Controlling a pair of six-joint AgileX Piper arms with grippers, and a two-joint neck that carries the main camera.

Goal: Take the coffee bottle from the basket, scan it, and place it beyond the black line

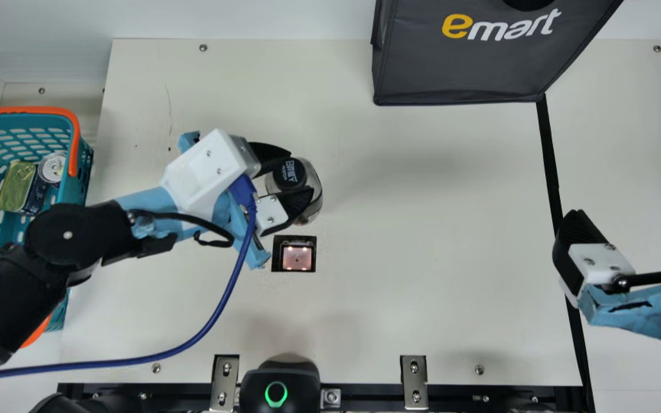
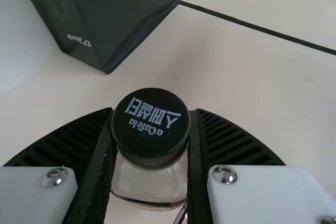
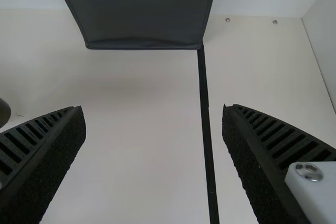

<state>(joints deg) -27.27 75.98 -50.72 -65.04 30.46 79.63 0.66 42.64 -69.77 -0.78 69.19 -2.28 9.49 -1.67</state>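
In left pincer, clamped: clear coffee bottle, black cap; right pincer gapes empty.

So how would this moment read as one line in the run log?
left gripper: gripping clear coffee bottle with black cap, near square scanner window | right gripper: open, by straight black line | bottle: not beyond line

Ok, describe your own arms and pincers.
The left arm is black, then light blue and white, with a blue cable. The right arm shows light blue. Left pincer and right pincer have black ribbed fingers.
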